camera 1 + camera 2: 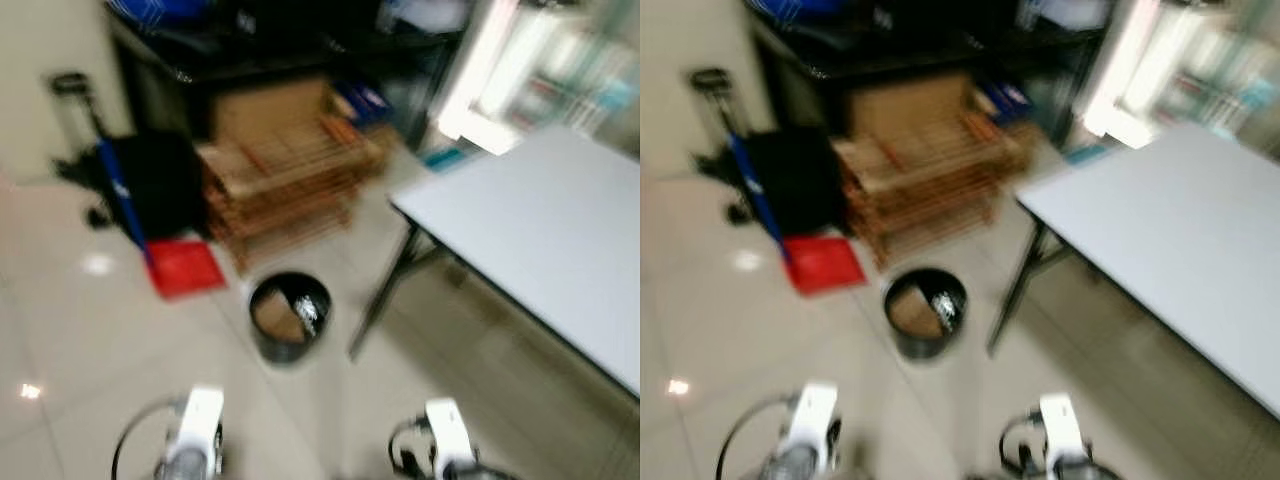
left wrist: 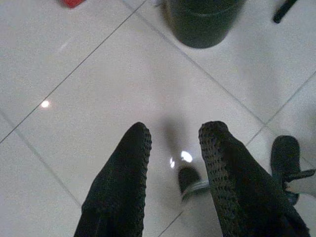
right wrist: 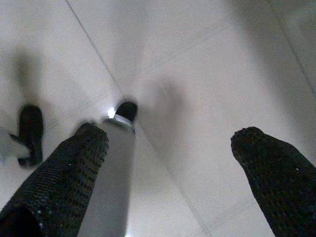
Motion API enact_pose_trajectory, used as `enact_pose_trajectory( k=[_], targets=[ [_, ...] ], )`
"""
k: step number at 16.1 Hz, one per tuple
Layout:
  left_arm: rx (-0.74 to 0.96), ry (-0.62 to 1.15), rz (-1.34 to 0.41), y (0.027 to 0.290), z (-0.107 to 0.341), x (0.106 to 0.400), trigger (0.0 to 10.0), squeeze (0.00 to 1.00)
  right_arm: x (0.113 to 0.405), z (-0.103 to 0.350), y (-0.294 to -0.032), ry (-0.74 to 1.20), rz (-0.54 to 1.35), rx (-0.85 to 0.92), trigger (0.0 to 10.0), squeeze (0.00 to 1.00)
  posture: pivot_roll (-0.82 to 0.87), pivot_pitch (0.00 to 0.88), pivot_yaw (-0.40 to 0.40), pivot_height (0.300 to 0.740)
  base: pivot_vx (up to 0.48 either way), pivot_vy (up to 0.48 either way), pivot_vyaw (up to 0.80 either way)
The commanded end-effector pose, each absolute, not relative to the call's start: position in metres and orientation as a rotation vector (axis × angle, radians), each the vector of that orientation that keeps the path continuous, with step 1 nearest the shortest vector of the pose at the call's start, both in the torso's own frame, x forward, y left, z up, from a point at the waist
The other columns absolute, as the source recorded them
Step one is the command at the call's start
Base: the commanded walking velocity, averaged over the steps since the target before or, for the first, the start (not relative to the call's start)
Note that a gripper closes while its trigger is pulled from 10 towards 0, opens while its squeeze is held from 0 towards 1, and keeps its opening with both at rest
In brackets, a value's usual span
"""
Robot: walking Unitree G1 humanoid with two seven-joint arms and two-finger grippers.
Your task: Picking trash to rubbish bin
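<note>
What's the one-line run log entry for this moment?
bin: on floor, trash inside | left gripper: open, empty | right gripper: open, empty

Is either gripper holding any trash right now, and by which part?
Nothing is held. The left gripper and the right gripper are both open, with only floor tiles between their fingers.

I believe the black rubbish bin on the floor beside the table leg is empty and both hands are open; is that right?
Not quite: the rubbish bin already holds trash, seen in the left eye view. It does stand beside the table leg, and the left hand and right hand are open.
</note>
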State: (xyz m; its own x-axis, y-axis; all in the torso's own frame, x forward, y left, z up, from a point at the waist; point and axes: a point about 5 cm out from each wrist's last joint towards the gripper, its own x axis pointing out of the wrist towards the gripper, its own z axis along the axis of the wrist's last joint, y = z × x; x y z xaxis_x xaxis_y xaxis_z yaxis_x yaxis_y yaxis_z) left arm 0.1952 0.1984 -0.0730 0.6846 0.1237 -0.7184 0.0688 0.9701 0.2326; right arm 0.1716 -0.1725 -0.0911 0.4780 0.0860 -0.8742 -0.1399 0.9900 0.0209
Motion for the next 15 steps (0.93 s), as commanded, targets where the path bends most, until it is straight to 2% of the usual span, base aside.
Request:
enact_pose_trajectory(
  k=[1, 7, 15],
  targets=[
    [0.248, 0.819, 0.025, 0.1954, -0.0741, 0.1937, 10.0, 0.00, 0.1722, -0.0903, -0.1779, 1.064, 0.124, -0.057, 10.0, 0.00, -0.05, 0.066, -0.144, 0.740, -0.341, 0.000, 0.00],
    [0.247, 0.820, 0.024, 0.1949, -0.0743, 0.1934, 10.0, 0.00, 0.1740, -0.0895, -0.1776, 1.060, 0.130, -0.055, 10.0, 0.00, -0.05, 0.067, -0.145, 0.740, -0.340, 0.000, 0.00],
    [0.258, 0.832, 0.032, 0.1965, -0.0754, 0.1913, 10.0, 0.00, 0.1752, -0.0890, -0.1758, 1.054, 0.137, -0.054, 10.0, 0.00, -0.05, 0.069, -0.146, 0.740, 0.000, 0.000, 0.00]
  ],
)
